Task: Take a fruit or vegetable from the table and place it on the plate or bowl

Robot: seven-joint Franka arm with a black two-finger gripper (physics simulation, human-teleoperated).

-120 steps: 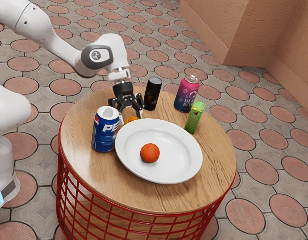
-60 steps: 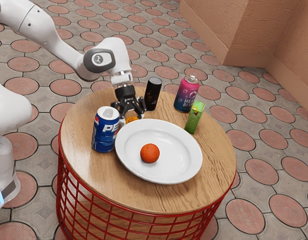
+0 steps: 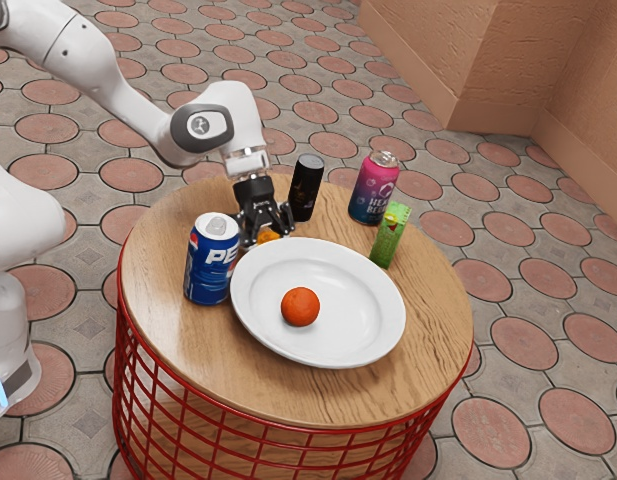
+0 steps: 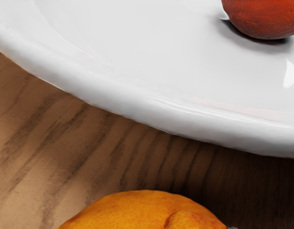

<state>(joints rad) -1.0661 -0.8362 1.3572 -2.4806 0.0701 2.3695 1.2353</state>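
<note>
Compared with one second ago, the hand sits lower and further toward the exterior view's right, so the jaws now reach down around the orange citrus fruit instead of hanging above it.

Arm pose: the white arm enters from the exterior view's upper left, bends at the grey-capped wrist joint and points the hand almost straight down, tilted slightly toward the plate.

Jaw state: the jaws are spread apart and straddle the orange citrus fruit, one finger on each side. Nothing is lifted; the fruit rests on the wooden surface.

Task object location: the orange citrus fruit lies just beside the plate's far rim, between the Pepsi can and the black can. The wrist view shows it directly under the hand, with bare wood between it and the white rim.

Other items: a red-orange fruit sits on the plate near its centre. A pink can and a green carton stand upright behind the plate, toward the exterior view's right. The round surface stands on a red wire base.
</note>
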